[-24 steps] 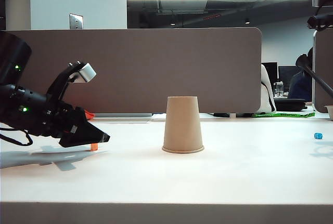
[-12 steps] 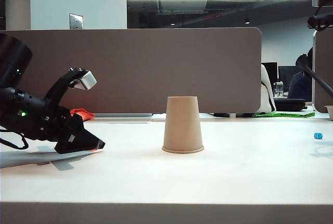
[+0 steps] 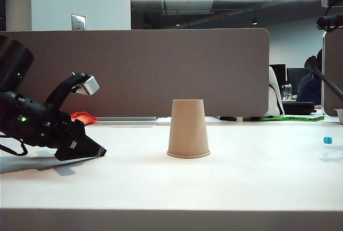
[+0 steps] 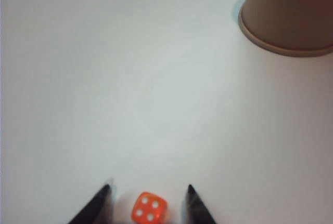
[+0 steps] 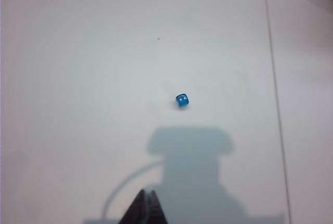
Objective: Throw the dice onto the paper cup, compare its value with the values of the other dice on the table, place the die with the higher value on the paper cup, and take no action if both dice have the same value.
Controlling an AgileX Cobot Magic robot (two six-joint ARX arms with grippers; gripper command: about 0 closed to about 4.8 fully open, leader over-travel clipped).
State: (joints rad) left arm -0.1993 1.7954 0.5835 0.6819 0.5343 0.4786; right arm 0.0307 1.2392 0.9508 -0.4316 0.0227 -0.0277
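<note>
You're seeing the spread-open left gripper (image 4: 148,203) straddling the tiny orange cube die (image 4: 149,209) sitting untouched between its tips, while the clenched, empty right gripper (image 5: 145,200) is idling.

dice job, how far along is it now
Done: the tiny blue die lies thrown on the white table. In hand: the open left gripper straddles the orange die. Left: grip it and place it on the upturned tan paper cup. Right gripper is shut, idle.

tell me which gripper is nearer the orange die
Left. The left gripper straddles the orange die with open fingers; the right gripper is shut, off near the blue die.
</note>
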